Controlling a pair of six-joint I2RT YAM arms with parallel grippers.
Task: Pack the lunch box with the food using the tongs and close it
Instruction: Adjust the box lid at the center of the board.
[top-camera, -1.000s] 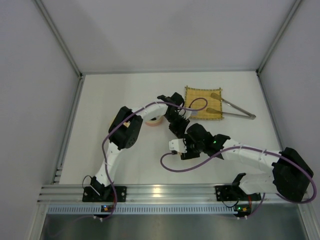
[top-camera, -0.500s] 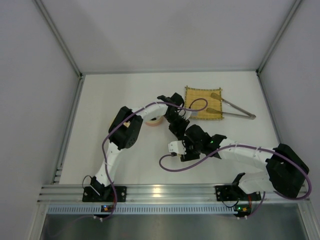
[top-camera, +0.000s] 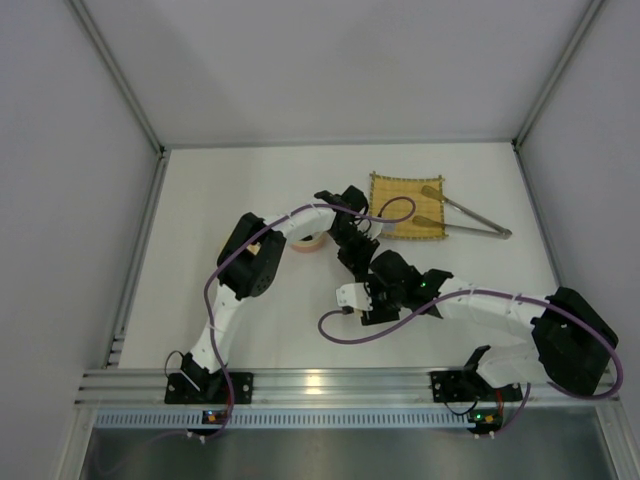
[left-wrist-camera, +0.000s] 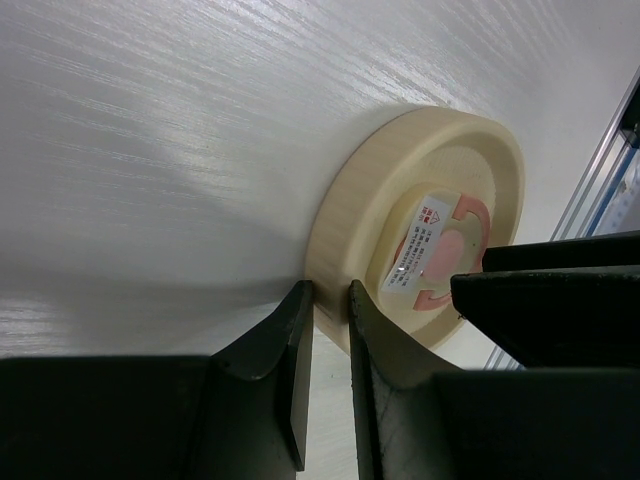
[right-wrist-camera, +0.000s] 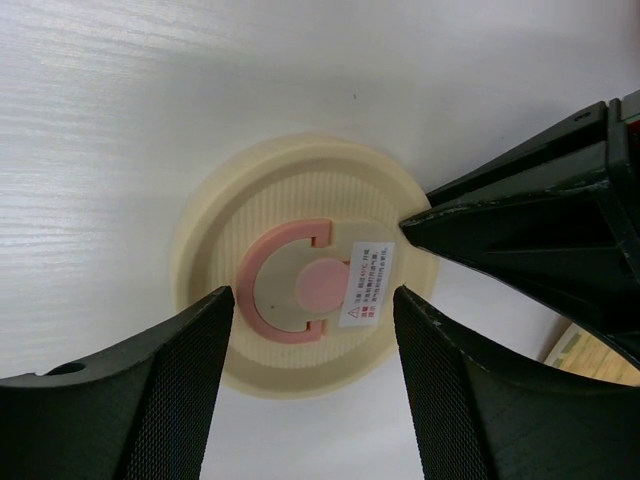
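A cream round lid (right-wrist-camera: 300, 215) with a pink mark lies flat on the white table. My left gripper (left-wrist-camera: 328, 295) is shut on its rim (left-wrist-camera: 335, 270), one finger outside and one inside. My right gripper (right-wrist-camera: 312, 300) hangs open over the same lid, one finger (right-wrist-camera: 180, 350) on either side of its raised middle. In the top view both grippers (top-camera: 352, 240) (top-camera: 368, 268) meet at mid table and cover the lid. The tongs (top-camera: 472, 214) lie on the far right, their tips on a yellow mat (top-camera: 400, 192). The food is out of view.
A round cream and orange piece (top-camera: 310, 241) sits under the left arm's forearm; I cannot tell whether it is the lunch box or a lid. A purple cable (top-camera: 345, 332) loops over the table by the right arm. Grey walls enclose the table.
The right arm has crept slightly down toward the lid. The left arm and its grip on the rim are unchanged.
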